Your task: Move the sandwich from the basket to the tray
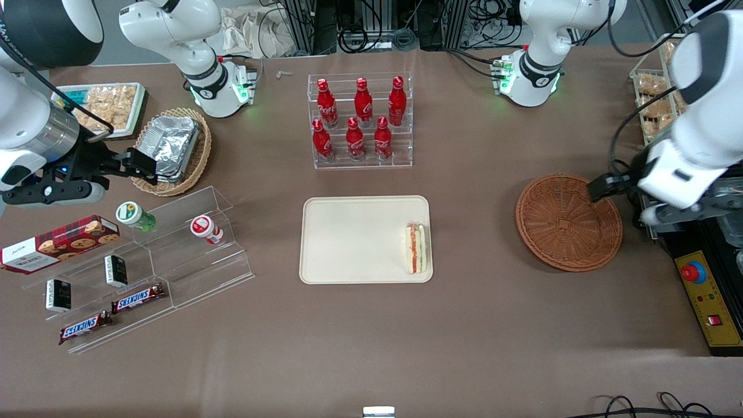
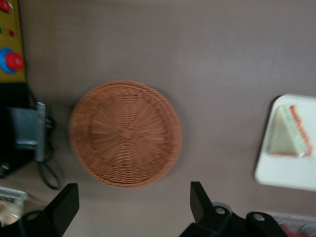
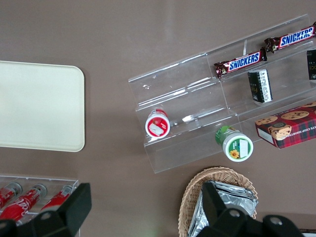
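Note:
The sandwich (image 1: 415, 248) (image 2: 289, 133) lies on the cream tray (image 1: 354, 238) (image 2: 286, 173), at the tray's edge nearest the working arm. The round reddish-brown basket (image 1: 567, 222) (image 2: 126, 133) has nothing in it and sits beside the tray, toward the working arm's end of the table. My gripper (image 1: 609, 188) (image 2: 133, 190) hangs above the basket's rim on the working arm's side. It is open, with its dark fingers (image 2: 66, 202) spread wide and nothing between them.
A clear rack of red bottles (image 1: 361, 119) stands farther from the front camera than the tray. A stepped acrylic rack with snacks (image 1: 145, 261) and a tan basket holding a foil container (image 1: 174, 150) lie toward the parked arm's end. A yellow control box (image 1: 705, 290) (image 2: 11, 54) sits by the basket.

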Available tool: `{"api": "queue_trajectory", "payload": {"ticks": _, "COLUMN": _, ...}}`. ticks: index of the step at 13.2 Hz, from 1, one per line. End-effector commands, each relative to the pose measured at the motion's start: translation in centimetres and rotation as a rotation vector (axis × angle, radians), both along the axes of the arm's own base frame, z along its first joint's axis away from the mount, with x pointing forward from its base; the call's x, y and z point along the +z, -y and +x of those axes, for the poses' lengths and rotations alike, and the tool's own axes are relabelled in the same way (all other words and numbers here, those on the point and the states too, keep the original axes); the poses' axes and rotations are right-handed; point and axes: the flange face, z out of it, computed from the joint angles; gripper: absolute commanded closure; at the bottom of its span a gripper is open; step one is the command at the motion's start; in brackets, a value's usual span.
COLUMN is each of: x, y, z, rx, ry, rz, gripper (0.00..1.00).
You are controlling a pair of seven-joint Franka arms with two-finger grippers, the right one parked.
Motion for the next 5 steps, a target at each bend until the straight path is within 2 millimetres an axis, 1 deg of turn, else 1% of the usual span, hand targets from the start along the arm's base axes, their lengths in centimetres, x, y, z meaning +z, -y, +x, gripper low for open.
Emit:
{"api": "queue_trajectory", "payload": {"ticks": 1, "x": 0.0, "y": -2.8, "z": -1.1, "rx": -0.076, "ry": -0.008, "rz": 0.007, "gripper": 0.00}}
{"api": "queue_trajectory", "payload": {"ticks": 2, "x": 1.0, "y": -2.9, "z": -0.7, "rx": -0.074, "ry": 0.009, "rz": 0.013, "gripper": 0.00}}
{"api": "queue_trajectory", "payload": {"ticks": 3, "x": 1.2, "y": -3.0, "z": -0.6, "rx": -0.081, "ry": -0.014, "rz": 0.013, "gripper": 0.00}}
{"api": "queue_trajectory", "payload": {"ticks": 5, "x": 0.9, "y": -2.7, "z": -0.3, "rx": -0.088, "ry": -0.036, "rz": 0.013, "gripper": 0.00}}
